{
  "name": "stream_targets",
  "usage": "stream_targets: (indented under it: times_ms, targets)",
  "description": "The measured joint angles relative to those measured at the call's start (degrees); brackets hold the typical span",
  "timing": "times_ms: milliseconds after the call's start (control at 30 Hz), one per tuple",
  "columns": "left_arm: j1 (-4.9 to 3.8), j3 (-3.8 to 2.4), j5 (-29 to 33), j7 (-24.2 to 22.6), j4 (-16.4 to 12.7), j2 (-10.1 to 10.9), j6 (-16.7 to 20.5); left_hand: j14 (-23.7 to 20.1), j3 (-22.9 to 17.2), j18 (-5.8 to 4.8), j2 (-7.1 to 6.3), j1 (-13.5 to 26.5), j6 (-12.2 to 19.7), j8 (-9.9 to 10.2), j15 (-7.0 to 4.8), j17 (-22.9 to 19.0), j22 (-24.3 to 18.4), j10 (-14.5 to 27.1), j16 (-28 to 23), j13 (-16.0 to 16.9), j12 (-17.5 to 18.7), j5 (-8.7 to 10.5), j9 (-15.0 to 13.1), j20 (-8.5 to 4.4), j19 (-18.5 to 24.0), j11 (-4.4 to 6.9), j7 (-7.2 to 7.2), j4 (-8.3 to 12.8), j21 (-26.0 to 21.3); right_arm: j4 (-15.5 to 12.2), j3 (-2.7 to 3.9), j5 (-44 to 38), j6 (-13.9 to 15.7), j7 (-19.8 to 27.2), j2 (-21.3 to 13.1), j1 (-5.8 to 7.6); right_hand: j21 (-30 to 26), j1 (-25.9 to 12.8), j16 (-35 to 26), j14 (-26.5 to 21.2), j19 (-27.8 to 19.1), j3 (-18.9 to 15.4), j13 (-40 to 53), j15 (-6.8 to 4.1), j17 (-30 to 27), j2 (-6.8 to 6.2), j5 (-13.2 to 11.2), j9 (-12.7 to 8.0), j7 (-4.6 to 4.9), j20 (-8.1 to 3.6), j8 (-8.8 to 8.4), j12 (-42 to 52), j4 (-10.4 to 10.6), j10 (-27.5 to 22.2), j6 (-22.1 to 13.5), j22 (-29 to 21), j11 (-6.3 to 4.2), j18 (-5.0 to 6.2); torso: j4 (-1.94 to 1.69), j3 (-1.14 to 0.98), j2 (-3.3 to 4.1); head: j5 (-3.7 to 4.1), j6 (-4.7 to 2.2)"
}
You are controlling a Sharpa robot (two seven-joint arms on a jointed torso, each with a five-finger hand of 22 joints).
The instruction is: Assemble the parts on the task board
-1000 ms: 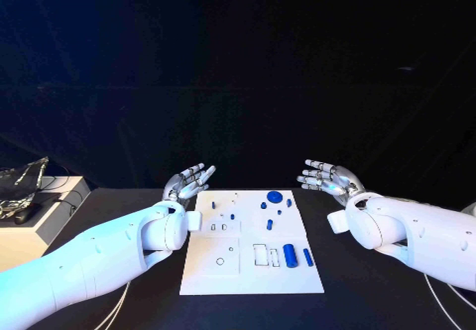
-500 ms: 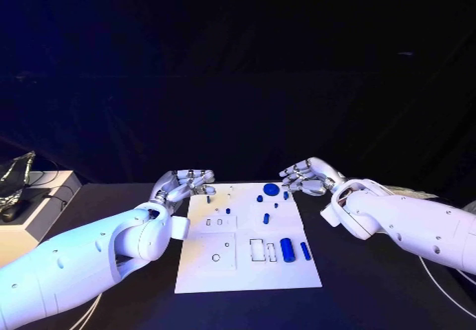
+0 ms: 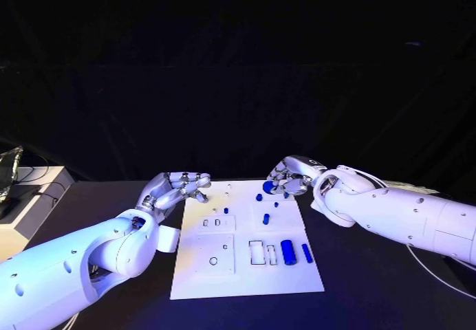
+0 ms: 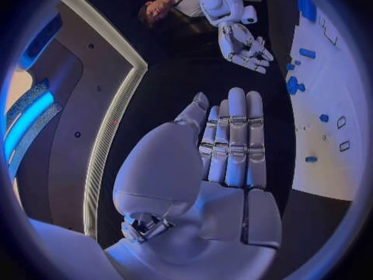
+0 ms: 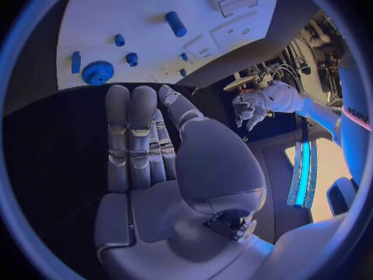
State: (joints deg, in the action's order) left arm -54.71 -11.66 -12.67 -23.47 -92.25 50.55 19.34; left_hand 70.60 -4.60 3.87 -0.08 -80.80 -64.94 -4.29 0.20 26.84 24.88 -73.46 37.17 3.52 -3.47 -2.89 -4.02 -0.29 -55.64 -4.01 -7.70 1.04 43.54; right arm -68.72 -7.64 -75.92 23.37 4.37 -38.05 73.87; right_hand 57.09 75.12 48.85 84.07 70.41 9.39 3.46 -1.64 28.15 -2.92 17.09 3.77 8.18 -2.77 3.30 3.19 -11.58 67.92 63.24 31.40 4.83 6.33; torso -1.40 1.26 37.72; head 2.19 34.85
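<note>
- Nearest to me: the task board [image 3: 248, 278], a white plate lying flat in the middle of the black table [image 3: 386, 289].
- Near right part of the board: I see a thick blue cylinder [image 3: 287, 251] lying beside a thinner blue rod [image 3: 307, 253]; they are close, though I cannot tell if they touch.
- Mid board: a short blue peg [image 3: 266, 219] lies apart from the others, with smaller blue pieces further back.
- Far edge of the board, right of centre: a blue gear [image 5: 98, 72] rests on the plate.
- Left hand [image 3: 177, 187]: at the board's far left corner. From the left wrist view its fingers [image 4: 237, 137] are straight and side by side, nothing in them.
- Right hand [image 3: 291, 176]: at the far right edge, just by the gear. Its fingers [image 5: 130, 137] lie straight and together, palm empty, short of the gear.
</note>
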Motion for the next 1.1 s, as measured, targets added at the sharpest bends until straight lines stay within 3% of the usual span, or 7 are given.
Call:
stream_targets:
  times_ms: [167,300,433,633,1100]
  targets:
    - [0.0,-0.55,-0.63,0.18,-1.77,0.81,-0.25,-1.43,0.16,0.01,-0.03,0.67,0.28,0.0,0.2,2.42,2.46,0.47,3.7,0.0,0.0,0.0,0.0,0.29,1.85,0.0,-0.18,0.16,3.34,1.33,0.02,-5.89,-1.21,-3.14,1.68,0.72,3.28,0.47,4.73,-0.92,0.55,0.52,0.0,0.8,1.75,-0.9,-0.16,0.0,0.15,0.5,0.0,0.0,0.56,-3.2,-0.75,5.37,0.68,0.92,-0.62,0.19,1.06,0.63,-0.08]
    - [-0.01,-0.78,-0.92,0.33,-2.66,1.27,-0.3,-1.85,0.16,0.0,-0.26,0.87,0.36,0.0,0.22,3.16,3.55,0.47,5.2,0.03,0.0,0.0,0.01,0.28,2.61,0.0,-0.09,0.16,4.8,2.59,0.02,-9.1,-2.12,-5.02,2.85,1.13,4.08,1.06,7.0,-1.48,0.97,0.1,0.0,0.83,1.58,-1.49,-0.26,0.0,0.01,1.07,0.0,0.0,1.72,-3.73,-1.27,8.32,0.76,2.08,-1.08,0.37,1.76,0.97,0.04]
    - [-0.01,-0.96,-1.12,0.47,-3.37,1.57,-0.32,-2.34,0.16,0.0,-0.04,1.09,0.36,0.0,0.13,3.35,4.1,0.67,5.99,0.03,0.0,0.0,0.01,0.52,3.27,-0.19,-0.1,0.16,5.55,3.74,0.02,-11.48,-3.22,-6.42,3.81,1.24,4.1,1.52,8.7,-2.09,1.49,-0.12,0.0,1.04,0.56,-1.95,-0.26,0.0,0.01,1.65,0.0,0.0,2.59,-4.26,-1.44,10.56,1.01,2.52,-1.49,0.55,2.36,1.26,0.21]
    - [-0.02,-1.1,-1.28,0.64,-3.94,1.83,-0.34,-2.55,0.16,0.0,-0.18,1.23,0.56,0.0,0.32,3.33,4.45,0.67,6.55,0.03,0.0,0.0,0.01,0.78,3.56,-0.19,-0.3,0.16,6.18,4.87,-0.02,-13.62,-5.06,-7.73,5.02,1.31,3.23,1.79,10.39,-2.12,2.98,0.27,-0.01,1.04,-1.16,-2.22,-0.26,0.0,-0.19,1.54,0.0,0.0,2.99,-4.31,-1.65,14.29,0.98,2.52,-2.13,0.76,3.05,1.76,0.27]
    - [-0.05,-1.29,-1.42,0.97,-4.29,2.31,-0.36,-2.76,0.16,0.01,-0.57,1.61,1.18,0.0,0.53,2.89,4.56,1.29,6.98,0.02,-0.01,0.0,0.02,0.79,3.94,-0.39,-0.5,0.15,6.66,5.97,-0.05,-17.25,-8.74,-9.96,6.23,1.23,0.55,1.79,12.29,-2.7,4.63,0.93,-0.01,1.03,-3.08,-2.22,-0.48,-0.01,0.13,1.52,0.0,-0.01,4.07,-4.31,-1.31,20.86,0.98,2.47,-2.6,1.0,3.97,2.19,0.1]
